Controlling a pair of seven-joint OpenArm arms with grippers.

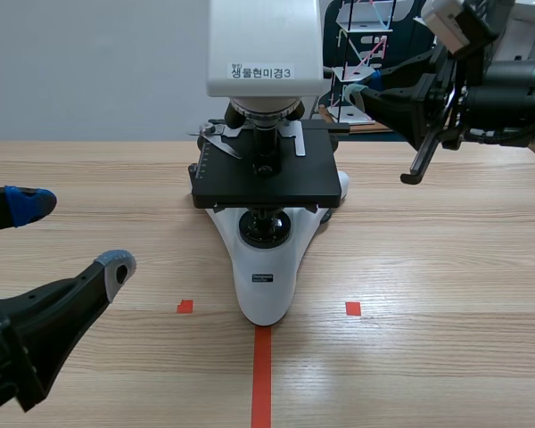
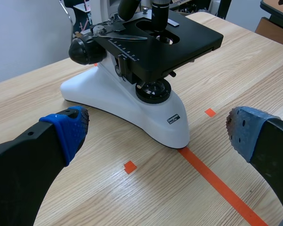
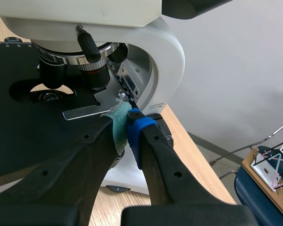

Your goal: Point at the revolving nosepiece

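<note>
revolving nosepiece [image 1: 266,111] | dark turret, silvery knurled ring (clearest in right wrist view) | sits under white microscope head [image 1: 264,45], above black stage [image 1: 276,183] | black objectives [image 3: 95,70] hang down, one vertical over stage opening

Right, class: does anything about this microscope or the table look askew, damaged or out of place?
Nothing stands out. The microscope stands upright on the table, in line with the tape line, its stage level. The left pincer is open, the right pincer shut.
</note>
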